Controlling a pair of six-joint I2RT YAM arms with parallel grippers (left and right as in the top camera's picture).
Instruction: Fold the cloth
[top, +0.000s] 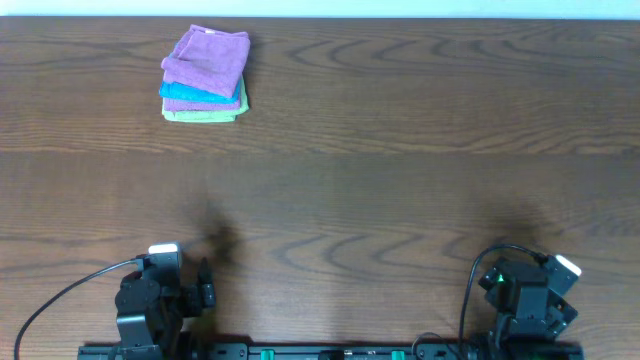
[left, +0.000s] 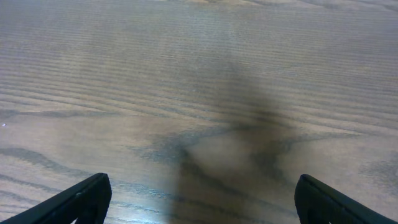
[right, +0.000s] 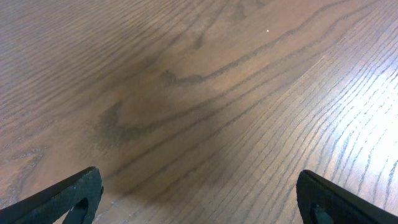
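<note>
Purple cloth (top: 207, 58) sits folded atop a blue cloth, another purple cloth and a green cloth (top: 205, 114), stacked at eleven o'clock on the table (top: 400, 150). The left gripper (left: 202, 185) at seven o'clock and the right gripper (right: 199, 179) at five are spread wide and empty. Best to pinch only the top layer's edge, then lay it flat at centre.

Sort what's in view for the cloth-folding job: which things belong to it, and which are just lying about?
Belongs to the job:
purple cloth, lying on top of the other three
left gripper and right gripper, both open and empty, apart from it

Just lying about:
blue cloth, directly under the purple one
another purple cloth, under the blue one
green cloth, at the bottom
</note>
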